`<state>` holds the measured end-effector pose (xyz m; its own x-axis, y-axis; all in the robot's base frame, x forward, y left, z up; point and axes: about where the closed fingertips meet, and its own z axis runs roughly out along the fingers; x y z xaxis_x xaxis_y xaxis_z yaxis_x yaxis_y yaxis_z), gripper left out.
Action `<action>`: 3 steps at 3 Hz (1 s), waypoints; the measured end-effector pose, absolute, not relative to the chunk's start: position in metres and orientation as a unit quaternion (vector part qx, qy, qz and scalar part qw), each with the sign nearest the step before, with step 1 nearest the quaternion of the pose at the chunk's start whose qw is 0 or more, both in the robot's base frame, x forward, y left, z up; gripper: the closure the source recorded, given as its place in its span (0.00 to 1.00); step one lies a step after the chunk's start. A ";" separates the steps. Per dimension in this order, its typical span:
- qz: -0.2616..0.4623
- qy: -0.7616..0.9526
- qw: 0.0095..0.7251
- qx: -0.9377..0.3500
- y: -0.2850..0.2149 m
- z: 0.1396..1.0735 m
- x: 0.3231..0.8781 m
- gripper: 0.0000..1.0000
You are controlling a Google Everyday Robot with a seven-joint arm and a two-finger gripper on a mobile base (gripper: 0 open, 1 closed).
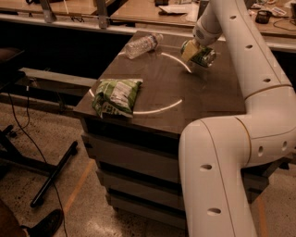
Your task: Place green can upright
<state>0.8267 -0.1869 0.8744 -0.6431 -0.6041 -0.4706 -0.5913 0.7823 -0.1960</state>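
1. A workshop room with a speckled floor (27, 152). Pale wooden workbenches (138, 11) run along the back. An orange strip (76, 190) is marked on the floor, and the black legs of a stand (53, 173) with loose cables lie at the left.
2. In the middle stands a dark brown desk (208, 97) with drawer fronts stacked beneath its top. A thin white circle (162, 107) of light is reflected in the top, its arc running from the far right round to the near edge.
3. The robot's white arm (222, 176) rises thick from the lower right of the view. It bends at an elbow beside the desk's right edge and reaches up and back over the far right part of the top.
4. A crinkled green-and-white snack bag (115, 96) lies flat near the front left corner of the desk, resting on the circle's near arc.
5. A clear plastic bottle (143, 45) lies on its side at the far left edge of the desk, well apart from the bag.
6. The gripper (193, 50) sits at the arm's end over the far right of the desk, just beyond the circle's far arc. It is clamped on the can, with a pale finger (188, 50) lying against the can's left end.
7. The green can (204, 56) is in that grasp, not upright. Its long axis is tipped close to sideways, pointing down to the right. It is close over the desk top, and whether it touches the surface cannot be told.
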 end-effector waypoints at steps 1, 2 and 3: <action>0.005 0.891 0.291 -0.349 -0.183 0.912 0.813 0.91; -0.008 0.874 0.305 -0.378 -0.188 0.948 0.796 1.00; -0.008 0.874 0.305 -0.378 -0.188 0.948 0.796 1.00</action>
